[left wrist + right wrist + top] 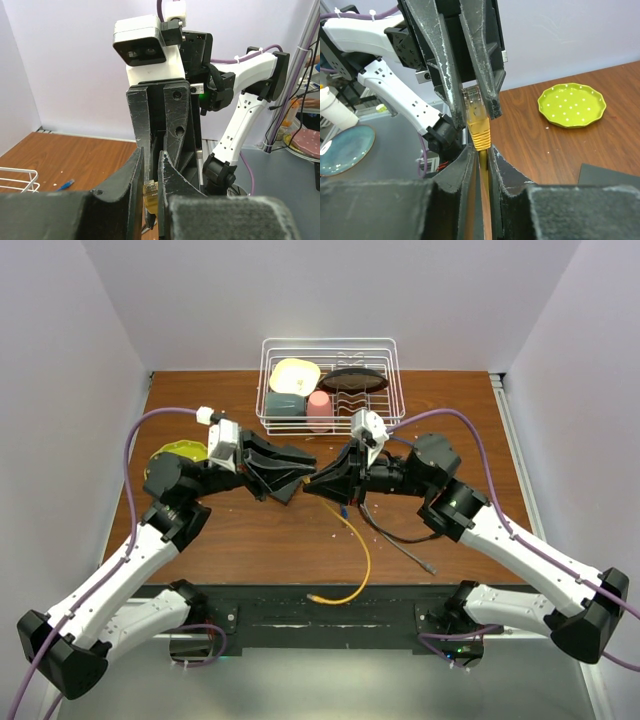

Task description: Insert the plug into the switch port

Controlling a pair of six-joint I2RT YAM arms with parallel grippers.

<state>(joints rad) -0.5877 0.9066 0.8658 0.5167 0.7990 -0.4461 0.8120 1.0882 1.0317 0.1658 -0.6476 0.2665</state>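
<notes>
The plug (476,117) is a clear network connector with a yellow boot on a yellow cable (362,555). My right gripper (479,150) is shut on the cable just behind the boot, above the table's middle (320,483). My left gripper (151,157) meets it tip to tip (303,483). Its fingers (445,75) close on the plug's clear tip (151,192). A flat dark corner (612,177) on the table may be the box with the switch port. No socket shows in any view.
A white wire rack (330,385) with cups and a dark dish stands at the back. A green dotted plate (178,453) lies at the left. A black cable (395,535) trails toward the front right. The yellow cable's far end (318,596) lies at the front edge.
</notes>
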